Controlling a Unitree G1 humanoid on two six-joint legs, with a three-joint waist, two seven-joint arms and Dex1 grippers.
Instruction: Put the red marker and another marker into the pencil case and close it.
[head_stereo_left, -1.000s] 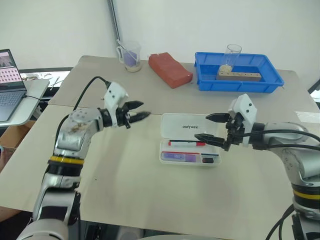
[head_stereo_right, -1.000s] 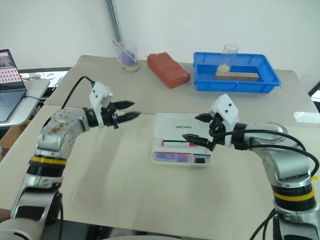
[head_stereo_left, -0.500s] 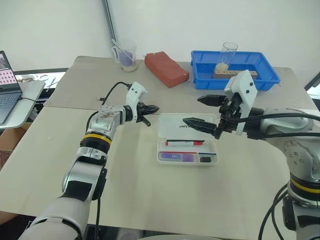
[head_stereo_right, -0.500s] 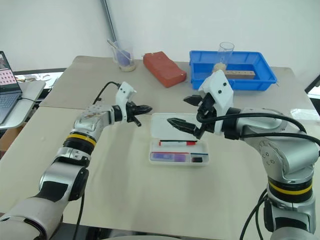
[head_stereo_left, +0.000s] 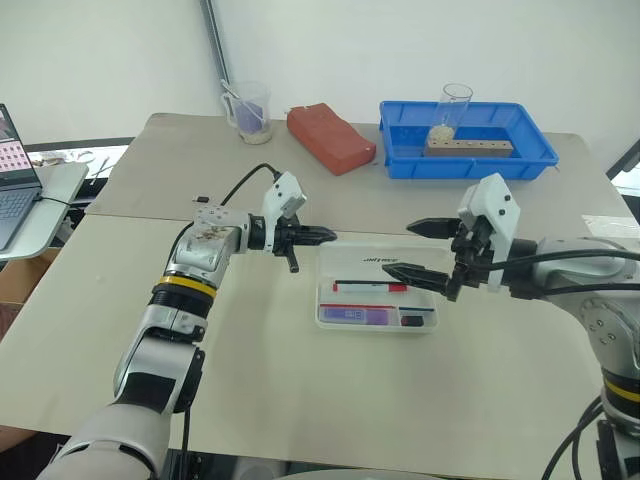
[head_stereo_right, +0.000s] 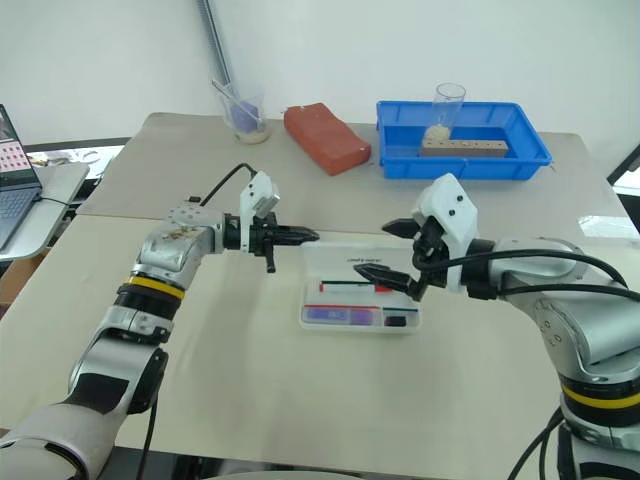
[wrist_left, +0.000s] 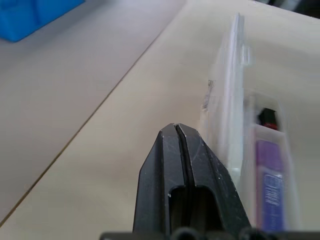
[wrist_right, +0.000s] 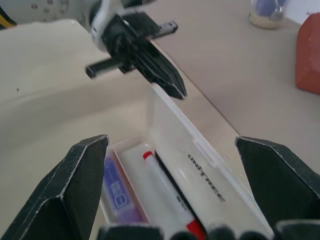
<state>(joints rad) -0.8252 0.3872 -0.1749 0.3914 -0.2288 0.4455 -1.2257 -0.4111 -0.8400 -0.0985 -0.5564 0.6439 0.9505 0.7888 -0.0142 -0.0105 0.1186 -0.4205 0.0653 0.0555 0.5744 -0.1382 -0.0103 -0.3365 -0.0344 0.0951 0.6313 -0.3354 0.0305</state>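
Observation:
The pencil case (head_stereo_left: 378, 300) lies open in the middle of the table, and its "UNITREE" lid (wrist_right: 205, 177) is tilted up off the table. Inside lie the red marker (head_stereo_left: 370, 287) and, nearer to me, the purple marker (head_stereo_left: 355, 315). My left gripper (head_stereo_left: 325, 237) is shut and empty. It points right, with its tip at the lid's far left corner (wrist_left: 232, 100); I cannot tell whether it touches. My right gripper (head_stereo_left: 415, 250) hangs open over the case's right end with nothing in it, and both markers (wrist_right: 160, 185) show between its fingers (wrist_right: 85, 175).
A blue tray (head_stereo_left: 520, 160) holding a wooden block and a glass stands at the back right. A red brick (head_stereo_left: 330, 138) and a beaker (head_stereo_left: 248, 110) sit at the back. A laptop (head_stereo_left: 15, 170) rests on a side table to the left.
My left gripper has shut and swung right, from beside the case to the lid's far left corner. The lid now stands steeper. My right gripper rose, then dropped back by the case's right end.

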